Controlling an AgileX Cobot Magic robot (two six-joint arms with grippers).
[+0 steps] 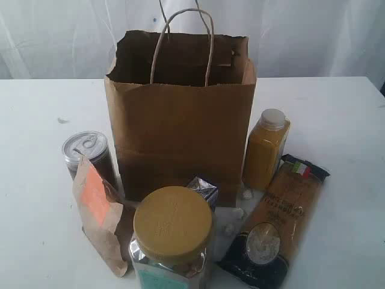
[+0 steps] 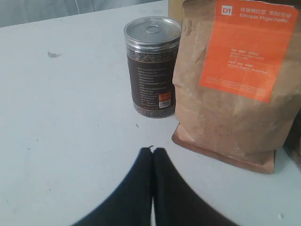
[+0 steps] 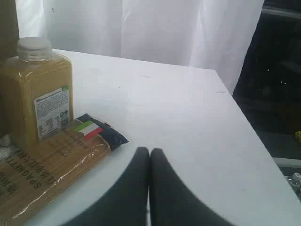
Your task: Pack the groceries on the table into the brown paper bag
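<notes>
The brown paper bag [image 1: 180, 132] is standing open, and the room above its mouth is lying free except where its twisted handles [image 1: 210, 51] are arching over it. In front of the bag, the yellow-lidded jar [image 1: 172, 229], the small carton [image 1: 203, 189] and the kraft pouch [image 1: 99, 217] are crowding together, leaving hardly any gap. Left of the bag the silver-topped can [image 1: 87, 150] is standing close behind the pouch. Right of the bag the juice bottle [image 1: 266, 150] and the pasta packet [image 1: 280, 223] are blocking the way. Further out from the bag on both sides, bare tabletop [image 1: 337, 120] is lying open.
</notes>
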